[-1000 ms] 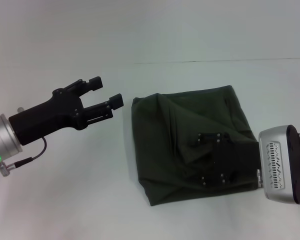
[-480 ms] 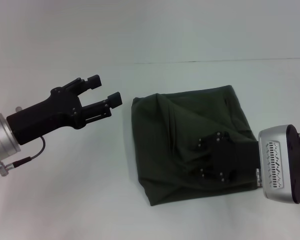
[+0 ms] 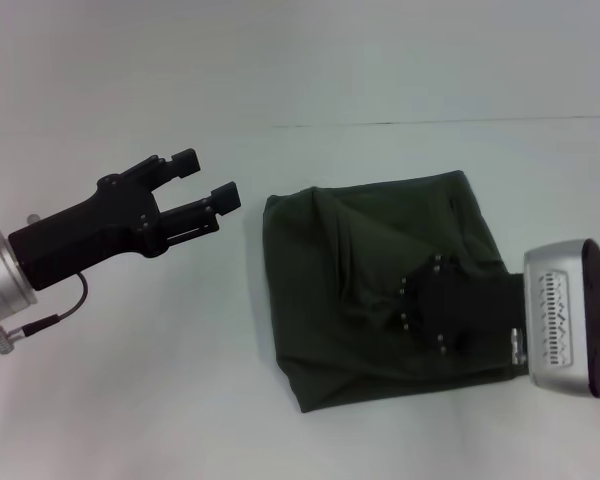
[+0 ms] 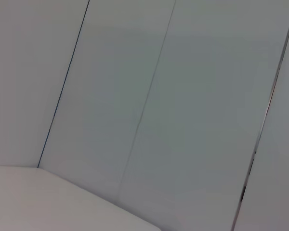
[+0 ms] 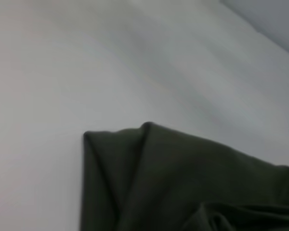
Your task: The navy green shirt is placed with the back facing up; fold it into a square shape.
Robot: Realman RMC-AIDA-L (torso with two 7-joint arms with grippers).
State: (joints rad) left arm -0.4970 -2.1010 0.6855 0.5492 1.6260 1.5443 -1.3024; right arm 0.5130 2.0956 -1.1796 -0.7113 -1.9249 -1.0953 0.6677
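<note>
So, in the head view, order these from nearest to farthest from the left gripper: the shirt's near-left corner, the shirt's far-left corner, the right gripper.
From the left gripper, open above the table to the shirt's left:
1. Far-left corner of the navy green shirt, just to its right.
2. Near-left corner, toward the robot.
3. Right gripper, over the shirt's right part.

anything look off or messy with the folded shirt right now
The dark olive-green cotton shirt is a rough square but untidy: diagonal wrinkles cross it and its near edge bulges. The right gripper is over it; the left gripper hangs open beside it.
</note>
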